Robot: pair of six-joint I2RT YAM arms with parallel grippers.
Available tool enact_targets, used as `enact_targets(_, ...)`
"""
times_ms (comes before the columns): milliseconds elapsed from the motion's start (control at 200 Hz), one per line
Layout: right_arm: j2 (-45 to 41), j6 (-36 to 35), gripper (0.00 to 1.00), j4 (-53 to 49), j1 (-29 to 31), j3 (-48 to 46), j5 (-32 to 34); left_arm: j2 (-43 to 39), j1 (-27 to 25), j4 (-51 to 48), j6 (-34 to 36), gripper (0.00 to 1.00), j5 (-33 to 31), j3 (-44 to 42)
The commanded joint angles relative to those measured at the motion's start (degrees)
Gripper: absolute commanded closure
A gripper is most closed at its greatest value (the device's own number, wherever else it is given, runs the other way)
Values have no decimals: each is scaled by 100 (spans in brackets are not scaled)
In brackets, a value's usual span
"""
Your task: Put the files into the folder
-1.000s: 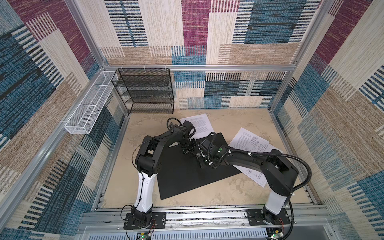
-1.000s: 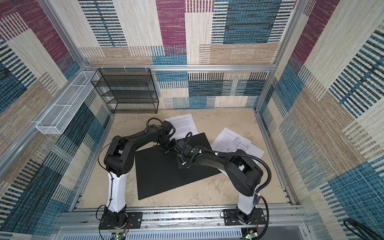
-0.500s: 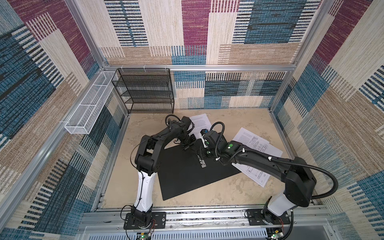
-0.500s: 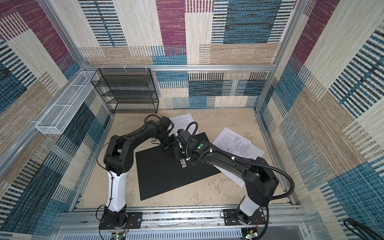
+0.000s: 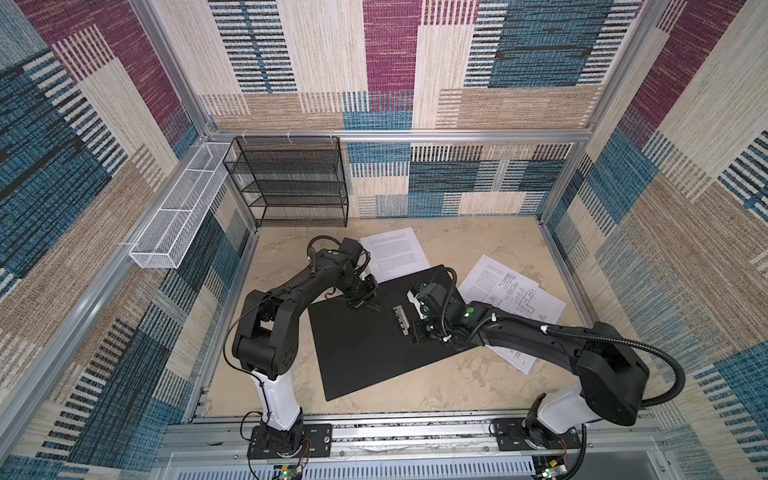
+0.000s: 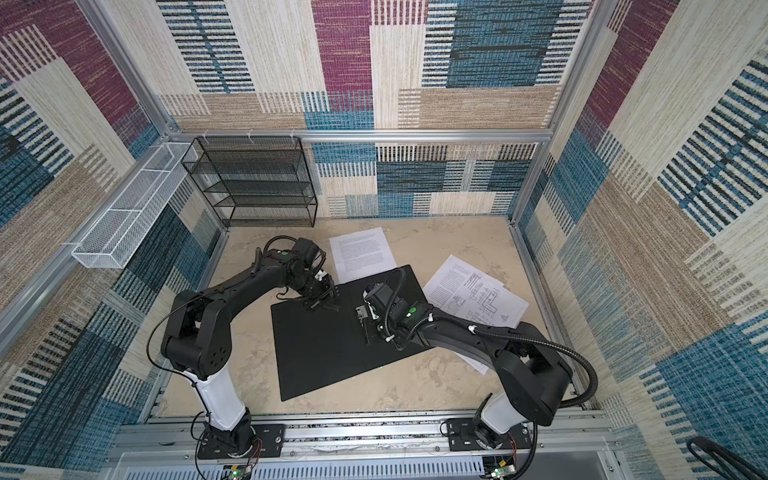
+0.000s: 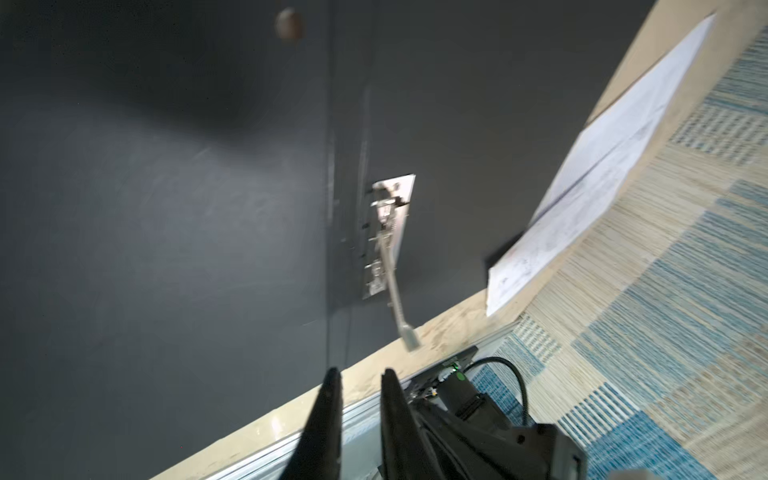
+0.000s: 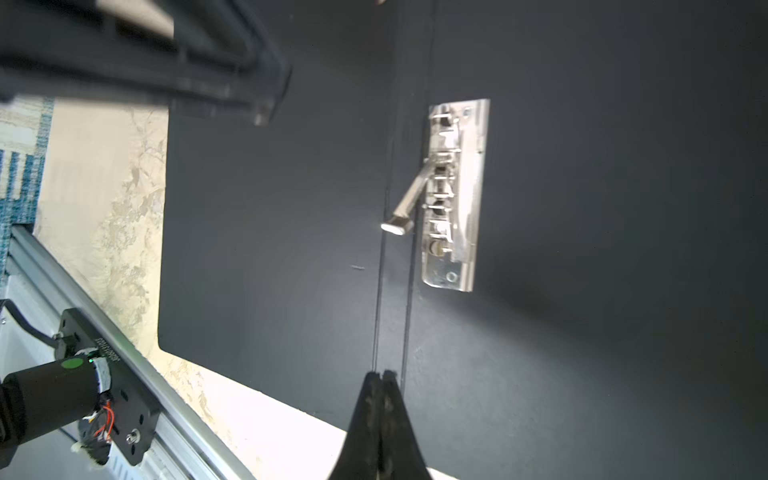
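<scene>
The folder [image 5: 361, 353] [image 6: 324, 353] lies open on the table, black inside up. Its metal spine clip [image 5: 401, 320] [image 7: 386, 232] [image 8: 453, 195] has its lever [image 8: 409, 199] raised. My left gripper [image 5: 362, 302] [image 7: 360, 372] hovers over the folder's far left part, slightly open with nothing between its fingers. Just on the near side of the clip, my right gripper [image 5: 415, 334] [image 8: 379, 373] is over the spine, shut and empty. The files lie outside the folder: a text sheet [image 5: 395, 253] beyond it, and drawing sheets [image 5: 511, 295] to the right, partly under my right arm.
A black wire-mesh rack [image 5: 291, 183] stands at the back left. A white wire basket [image 5: 178, 216] hangs on the left wall. Metal rails [image 5: 374, 432] run along the table's front edge, with both arm bases on them.
My right gripper left the spot beside the left gripper, rose, then came down near the clip and shut. The clip now shows uncovered. The left gripper's jaws have parted a little.
</scene>
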Motion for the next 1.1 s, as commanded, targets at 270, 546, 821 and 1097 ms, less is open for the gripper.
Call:
enact_targets(270,925,-490,96,162,-26,790,50,-224,-5,410,367,73,-425,-1343)
enact_targets(546,1727,-1151,97,-108,-239,1835,247,-45,3,500,400,74,-788,-2050)
enact_targets(821,1096,-1154,95,-102,-162,1716,-647,179,8,767,339,75,-779,-2228)
enact_targets(1097,491,-1019,95,-93,-162,274,-807,250,29,648,356,75,-1011,-2131)
